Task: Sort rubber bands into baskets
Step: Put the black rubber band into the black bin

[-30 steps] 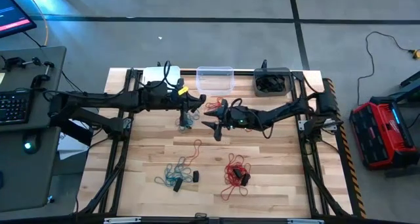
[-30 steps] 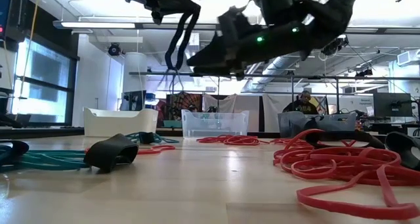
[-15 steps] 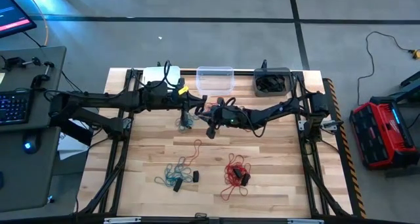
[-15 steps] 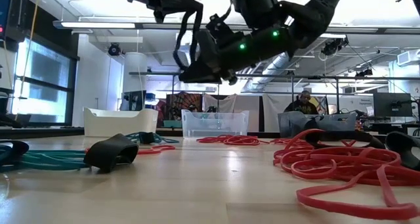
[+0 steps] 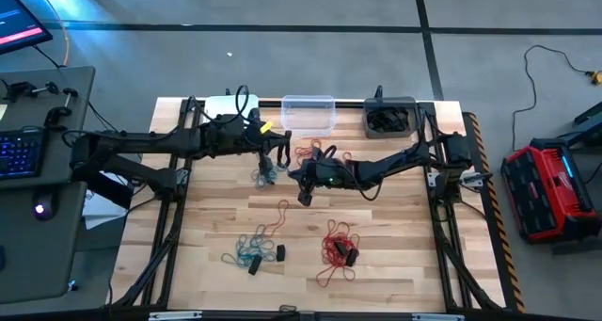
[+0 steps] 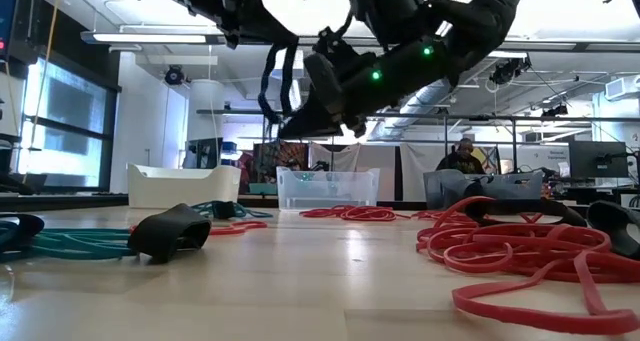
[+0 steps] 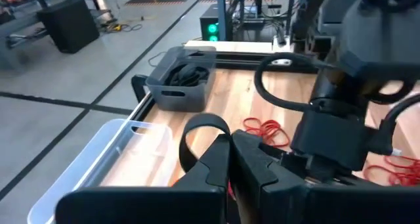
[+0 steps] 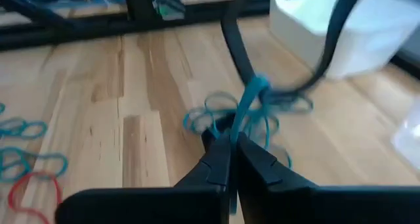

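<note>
My left gripper point(image 5: 275, 144) is over the far middle of the table, shut on a black rubber band point(image 7: 197, 129). That band hangs as a loop point(image 6: 272, 81) below it. A thin teal rubber band point(image 8: 236, 115) hangs from the loop. My right gripper point(image 8: 230, 142) comes in from the right, just below the left one, and is shut on a teal strand. The white basket point(image 5: 230, 106), clear basket point(image 5: 308, 114) and dark grey basket point(image 5: 390, 119) stand in a row at the far edge. My left gripper pinches the black band's upper end point(image 7: 220, 137) between its two fingers, which point slightly downward. The loop hangs below them, clear of the table. My right gripper pinches one teal strand point(image 8: 237, 129) at its fingertips, slanting down from the table's right. The strand runs up to the black band point(image 8: 236, 46).
A mixed teal, red and black pile point(image 5: 254, 250) lies near the front left, and a red pile point(image 5: 339, 246) is at the front centre. More red bands point(image 5: 320, 153) lie before the clear basket. The dark grey basket holds black bands point(image 7: 184, 73).
My right gripper has gone from half open to shut. It moved a little down, up against the bands hanging from my left gripper, and took hold of a teal strand. My left gripper has stayed shut on the black band.
</note>
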Robot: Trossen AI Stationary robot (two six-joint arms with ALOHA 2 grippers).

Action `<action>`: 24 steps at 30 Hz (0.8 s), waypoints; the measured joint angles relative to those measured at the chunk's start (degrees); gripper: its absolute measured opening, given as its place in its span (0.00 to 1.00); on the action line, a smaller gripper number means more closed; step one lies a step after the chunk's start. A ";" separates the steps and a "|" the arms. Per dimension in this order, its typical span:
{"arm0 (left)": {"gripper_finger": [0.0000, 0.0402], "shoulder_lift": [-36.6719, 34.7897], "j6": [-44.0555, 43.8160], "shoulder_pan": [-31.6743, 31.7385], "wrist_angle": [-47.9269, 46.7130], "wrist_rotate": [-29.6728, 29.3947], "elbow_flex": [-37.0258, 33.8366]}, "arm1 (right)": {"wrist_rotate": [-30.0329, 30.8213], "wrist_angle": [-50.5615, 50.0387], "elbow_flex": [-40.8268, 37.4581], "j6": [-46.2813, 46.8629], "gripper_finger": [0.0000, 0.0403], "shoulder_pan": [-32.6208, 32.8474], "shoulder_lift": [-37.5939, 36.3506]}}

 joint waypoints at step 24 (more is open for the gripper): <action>0.00 -2.84 0.59 4.31 -2.76 -0.36 0.00 | 0.50 -13.53 -0.07 2.75 0.00 1.42 0.04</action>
